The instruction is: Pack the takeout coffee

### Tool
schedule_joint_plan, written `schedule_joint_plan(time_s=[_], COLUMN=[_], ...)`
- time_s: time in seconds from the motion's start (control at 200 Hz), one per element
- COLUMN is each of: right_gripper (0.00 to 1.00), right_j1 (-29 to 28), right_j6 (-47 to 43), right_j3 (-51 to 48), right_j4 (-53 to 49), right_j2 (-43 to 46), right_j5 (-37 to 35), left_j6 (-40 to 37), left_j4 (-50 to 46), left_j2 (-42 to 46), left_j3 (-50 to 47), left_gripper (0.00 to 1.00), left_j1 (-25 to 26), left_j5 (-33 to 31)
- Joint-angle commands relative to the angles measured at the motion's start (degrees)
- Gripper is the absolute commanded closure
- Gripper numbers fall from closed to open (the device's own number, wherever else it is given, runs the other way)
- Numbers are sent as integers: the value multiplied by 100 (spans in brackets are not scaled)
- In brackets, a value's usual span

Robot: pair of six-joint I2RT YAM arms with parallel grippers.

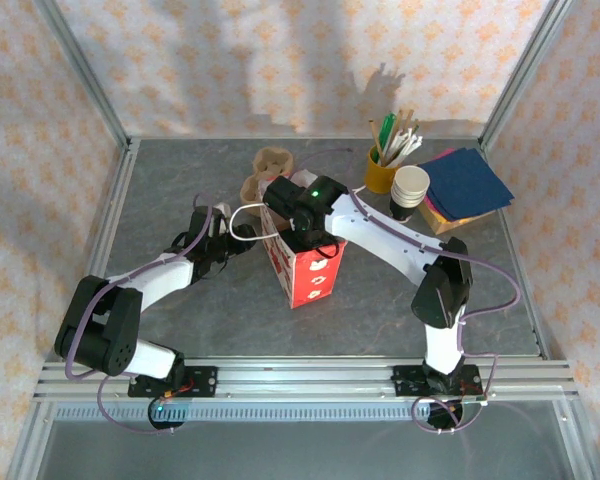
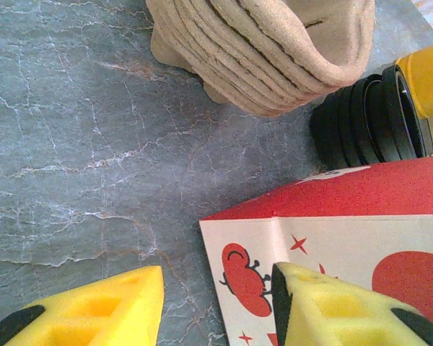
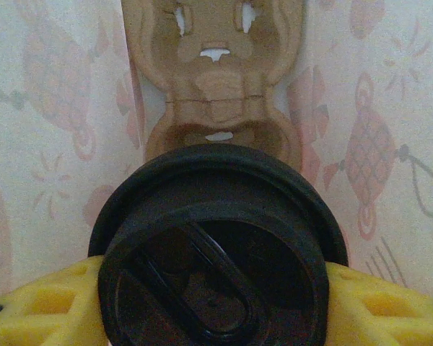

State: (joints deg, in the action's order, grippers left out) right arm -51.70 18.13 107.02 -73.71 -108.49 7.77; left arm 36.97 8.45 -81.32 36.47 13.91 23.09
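Right pincer [image 3: 215, 306] clamps the takeout coffee [image 3: 216, 216] by its lidded top between its jaws, likely to lower it into the red box [image 1: 305, 275] just beneath (left pincer [image 2: 216, 306] half-spread at the box's edge, grip unclear, probably steadying it).

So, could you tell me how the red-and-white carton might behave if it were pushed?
The carton looks like thin printed card, so its walls probably flex and it is likely light. Standing tall on the smooth table, it may well slide or tip rather than stay put.
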Motion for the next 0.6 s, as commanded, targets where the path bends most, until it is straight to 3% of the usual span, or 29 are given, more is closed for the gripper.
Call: schedule_joint_plan(time_s=[0.0, 0.596], right_gripper=[58, 58], right_j1=[32, 33], right_j6=[-60, -64], right_j3=[101, 204], right_j4=[-77, -123], right_j2=[-41, -59], right_j5=[-71, -136], left_j6=[-119, -138], left_j4=[140, 86], left_j2=[116, 107], left_j3=[-24, 80], left_gripper=[54, 54], left_j1=[58, 66], left_j5=[-141, -179])
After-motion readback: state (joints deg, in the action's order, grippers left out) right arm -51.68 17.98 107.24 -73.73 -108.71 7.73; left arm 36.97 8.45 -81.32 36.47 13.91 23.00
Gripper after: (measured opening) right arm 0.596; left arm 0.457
